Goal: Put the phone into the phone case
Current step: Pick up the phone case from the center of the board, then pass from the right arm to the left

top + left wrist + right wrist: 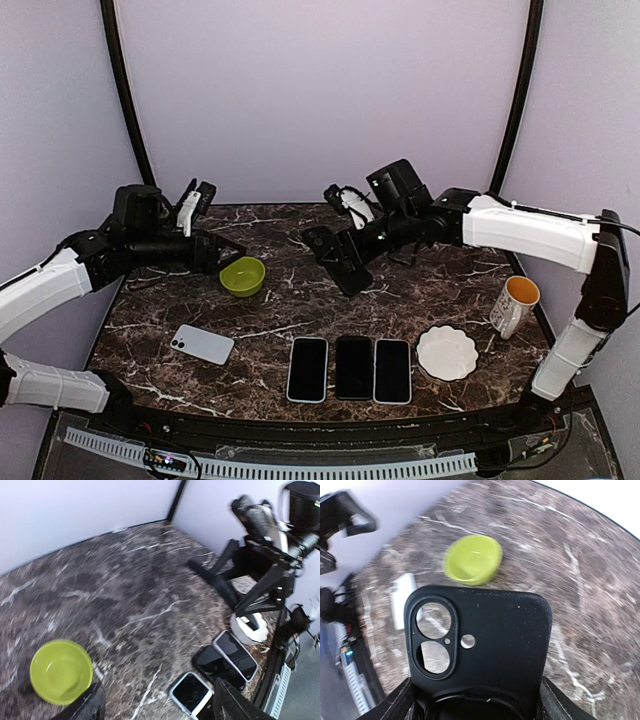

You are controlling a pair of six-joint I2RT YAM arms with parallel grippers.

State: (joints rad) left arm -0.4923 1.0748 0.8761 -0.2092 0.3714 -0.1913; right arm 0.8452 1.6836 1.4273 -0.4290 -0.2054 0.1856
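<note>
Phones [354,367]: three face up, side by side at surface [300,310] near edge; white plate [447,352] just right, pale phone [203,344] face down left. Farther: mug [513,305], green bowl [243,276]. Left pincer [157,702] wide, empty. Right pincer [345,255] holds black phone case [485,630] aloft; camera cutout clearest from right wrist.

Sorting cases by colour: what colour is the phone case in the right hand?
The phone case is black; right wrist view shows it best.

dark marble table [440,300] holds bowl [243,276], four phones [352,368] (one [202,344] face-down), plate [447,352], mug [514,305].
</note>
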